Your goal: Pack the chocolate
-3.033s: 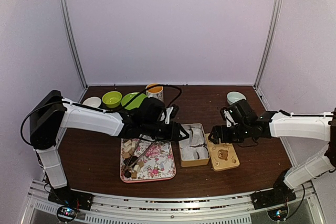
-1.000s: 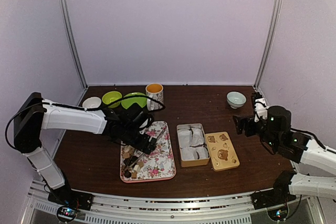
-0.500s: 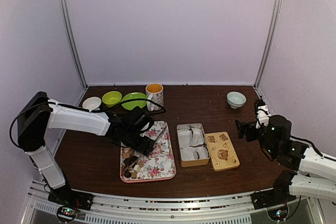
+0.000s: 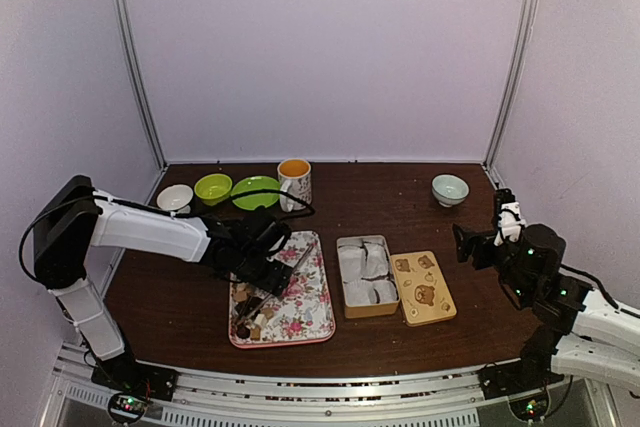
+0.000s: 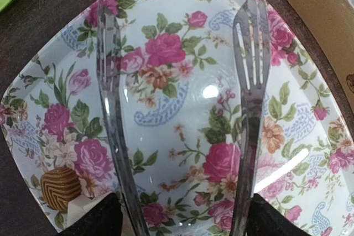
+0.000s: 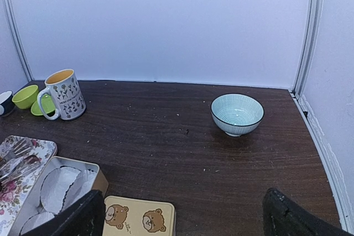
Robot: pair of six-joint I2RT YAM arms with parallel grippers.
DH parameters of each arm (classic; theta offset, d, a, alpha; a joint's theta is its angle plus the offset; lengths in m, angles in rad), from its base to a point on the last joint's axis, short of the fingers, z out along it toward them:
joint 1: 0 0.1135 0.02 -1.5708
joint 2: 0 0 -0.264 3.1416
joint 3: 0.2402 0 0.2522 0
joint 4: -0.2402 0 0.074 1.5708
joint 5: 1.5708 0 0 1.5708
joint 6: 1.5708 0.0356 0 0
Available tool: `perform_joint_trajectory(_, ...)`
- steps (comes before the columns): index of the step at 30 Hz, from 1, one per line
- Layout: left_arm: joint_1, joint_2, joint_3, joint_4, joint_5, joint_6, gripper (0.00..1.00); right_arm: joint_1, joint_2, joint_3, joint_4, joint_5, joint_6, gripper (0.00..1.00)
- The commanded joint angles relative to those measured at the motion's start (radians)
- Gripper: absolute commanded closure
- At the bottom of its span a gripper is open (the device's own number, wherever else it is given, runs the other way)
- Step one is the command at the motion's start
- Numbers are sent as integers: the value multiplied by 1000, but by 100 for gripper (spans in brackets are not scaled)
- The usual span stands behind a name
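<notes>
Several small pieces of chocolate (image 4: 247,323) lie at the near left end of a floral tray (image 4: 312,309). One ribbed brown piece (image 5: 61,188) shows at the lower left of the left wrist view. My left gripper (image 4: 278,273) (image 5: 183,205) hovers low over the tray (image 5: 166,103), its fingers pressed against the outer sides of the two arms of the metal tongs (image 5: 251,75). The tong tips stand apart with nothing between them. My right gripper (image 4: 470,245) (image 6: 183,205) hangs open and empty at the right, away from the tin.
An open tin (image 4: 366,275) (image 6: 61,183) lined with white paper cups sits right of the tray, its bear-printed lid (image 4: 424,287) (image 6: 138,216) beside it. A mug (image 4: 294,180) (image 6: 63,93), green bowls (image 4: 213,188) and a white bowl (image 4: 175,195) line the back left. A pale blue bowl (image 4: 449,188) (image 6: 237,113) stands back right.
The right arm has drawn back to the right, away from the tin and lid. The left gripper has dropped over the tray and its fingers have opened wider.
</notes>
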Motion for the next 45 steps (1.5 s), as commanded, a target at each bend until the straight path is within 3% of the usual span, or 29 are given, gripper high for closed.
perform_joint_trajectory(1,-15,-4,-24,40,-30,-6,20,-2,-15,-10,18,1,-6,1)
perform_joint_trajectory(7,-49,-46,-61,61,-84,-33,20,-2,-19,-14,21,-1,-9,1)
perform_joint_trajectory(16,-62,-115,-152,134,-62,-88,30,-3,-11,-10,23,1,-10,1)
perform_joint_trajectory(38,-83,-43,-140,121,-98,-121,26,-3,-22,-12,10,6,-3,1)
perform_joint_trajectory(45,-97,-66,-130,96,-127,-120,40,-3,-28,-15,10,3,-3,1)
